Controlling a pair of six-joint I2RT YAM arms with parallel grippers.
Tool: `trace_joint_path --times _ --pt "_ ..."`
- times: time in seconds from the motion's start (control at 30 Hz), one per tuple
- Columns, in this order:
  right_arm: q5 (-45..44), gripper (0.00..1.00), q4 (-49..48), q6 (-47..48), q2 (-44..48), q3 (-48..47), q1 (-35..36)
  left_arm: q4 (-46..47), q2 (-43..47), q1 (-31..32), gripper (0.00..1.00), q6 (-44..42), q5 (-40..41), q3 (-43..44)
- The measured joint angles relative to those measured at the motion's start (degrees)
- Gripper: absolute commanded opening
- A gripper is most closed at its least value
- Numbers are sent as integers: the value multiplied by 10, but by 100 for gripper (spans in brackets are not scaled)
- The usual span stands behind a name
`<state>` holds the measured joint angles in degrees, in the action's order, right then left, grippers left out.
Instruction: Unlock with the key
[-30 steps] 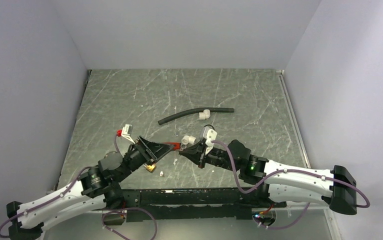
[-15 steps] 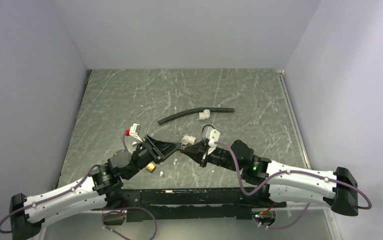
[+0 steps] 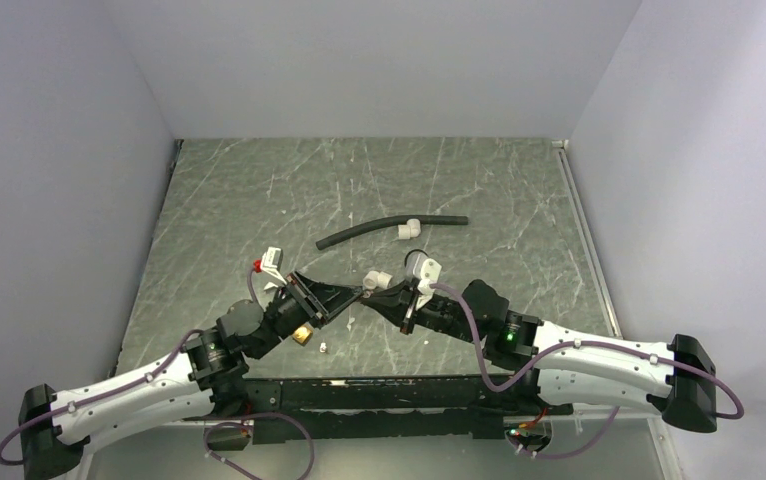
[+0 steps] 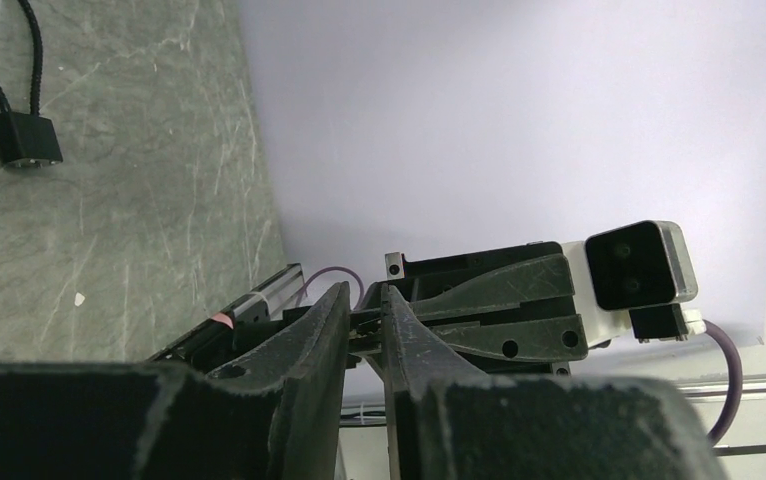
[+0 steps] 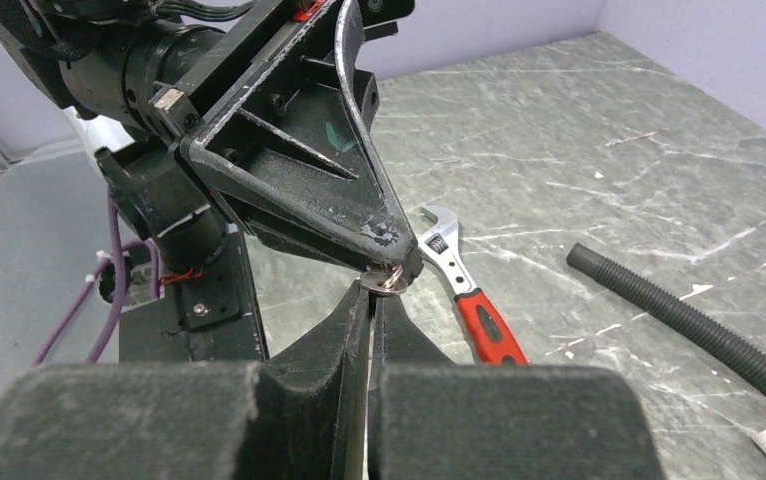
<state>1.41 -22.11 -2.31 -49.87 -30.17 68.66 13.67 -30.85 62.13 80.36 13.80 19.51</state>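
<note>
The tiny silvery key (image 5: 391,283), with a small ring on its round head, sits at the tips of both grippers. My right gripper (image 5: 374,293) is shut, and the key's head sticks out of its fingertips. My left gripper (image 4: 364,295) has come in from the opposite side. Its fingers stand a narrow gap apart, with the key (image 4: 364,326) bridging them at the tips. In the top view the two grippers meet tip to tip, left (image 3: 355,292) against right (image 3: 367,297), above the table. The brass padlock (image 3: 302,335) lies on the table under the left gripper.
A red-handled wrench (image 5: 484,325) lies on the table just below the meeting grippers. A black hose (image 3: 389,228) with a white fitting (image 3: 409,228) lies further back. A small white scrap (image 3: 325,348) lies beside the padlock. A black cable with a block end (image 4: 24,140) lies nearby.
My left gripper has moved slightly to the right, closer to the right gripper's tips, covering the wrench's red handle. Over the last half second both arms are almost still.
</note>
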Motion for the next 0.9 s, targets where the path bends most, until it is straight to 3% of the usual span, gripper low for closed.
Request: trace_joint_path --times 0.63,0.7,0.8,0.9 --pt "-12 0 -2 7 -4 0 0 6 -1 0 21 9 -9 0" --pt "-13 0 -3 7 -4 0 0 6 -1 0 17 10 -9 0" --pt "-14 0 -3 7 -4 0 0 6 -1 -1 1 13 -8 0" --pt "-24 0 -2 8 -6 3 0 15 2 -2 0 16 -7 0"
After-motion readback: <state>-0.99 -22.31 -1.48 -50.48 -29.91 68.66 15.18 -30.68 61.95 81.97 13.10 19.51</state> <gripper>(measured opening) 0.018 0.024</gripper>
